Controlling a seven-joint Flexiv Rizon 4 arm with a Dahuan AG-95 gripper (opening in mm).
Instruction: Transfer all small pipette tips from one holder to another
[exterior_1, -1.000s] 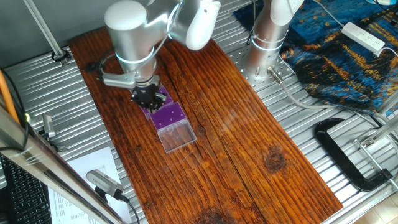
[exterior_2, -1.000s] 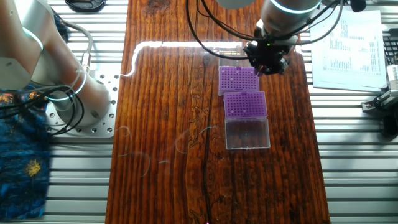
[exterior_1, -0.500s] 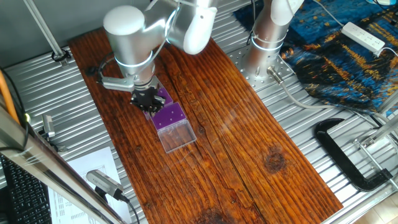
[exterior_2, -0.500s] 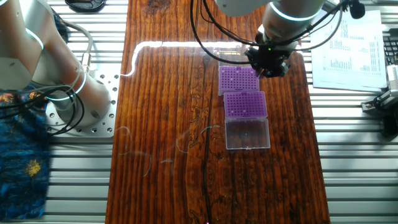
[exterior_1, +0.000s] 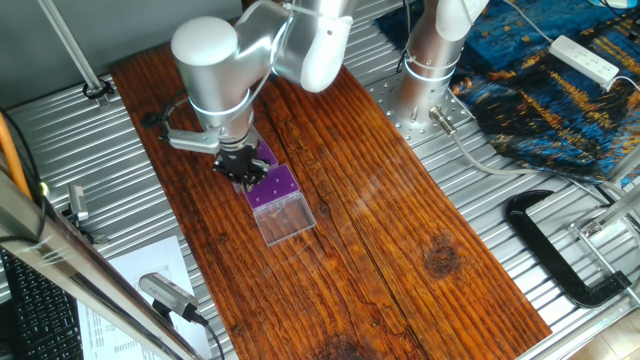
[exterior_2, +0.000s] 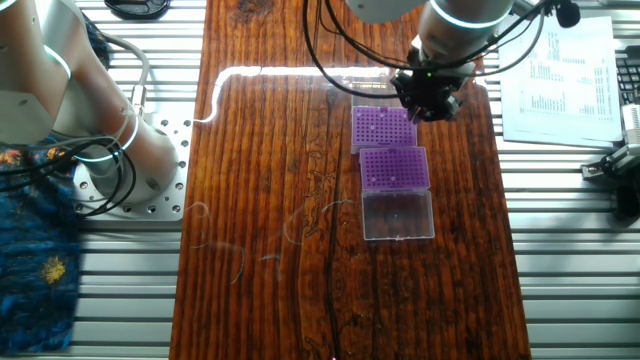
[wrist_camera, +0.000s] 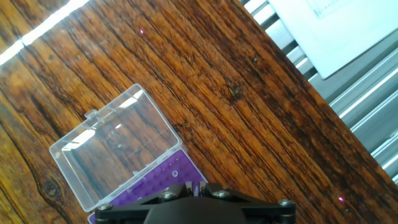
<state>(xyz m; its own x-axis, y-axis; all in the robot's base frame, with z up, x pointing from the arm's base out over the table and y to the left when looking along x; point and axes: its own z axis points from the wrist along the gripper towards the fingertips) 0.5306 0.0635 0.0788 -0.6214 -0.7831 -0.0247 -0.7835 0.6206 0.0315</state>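
Two purple racks lie end to end on the wooden board, the far rack (exterior_2: 381, 128) and the near rack (exterior_2: 394, 167) (exterior_1: 273, 186). My gripper (exterior_2: 428, 102) (exterior_1: 240, 170) hangs over the far rack's right corner and hides much of that rack in one fixed view. In the hand view the gripper (wrist_camera: 196, 188) shows only at the bottom edge above a purple rack (wrist_camera: 158, 179). Its fingers stand close together on a thin pale sliver that looks like a small pipette tip. Several white dots of small pipette tips show in the rack's holes.
A clear plastic lid (exterior_2: 398, 215) (wrist_camera: 115, 148) lies open beyond the near rack's end. Printed sheets of paper (exterior_2: 560, 75) lie on the metal table to the right of the board. A black clamp (exterior_1: 560, 250) and the arm's base (exterior_2: 100, 150) stand off the board.
The gripper has shifted only slightly over the far rack's corner and sits a little lower in one fixed view. Racks and lid have not moved.
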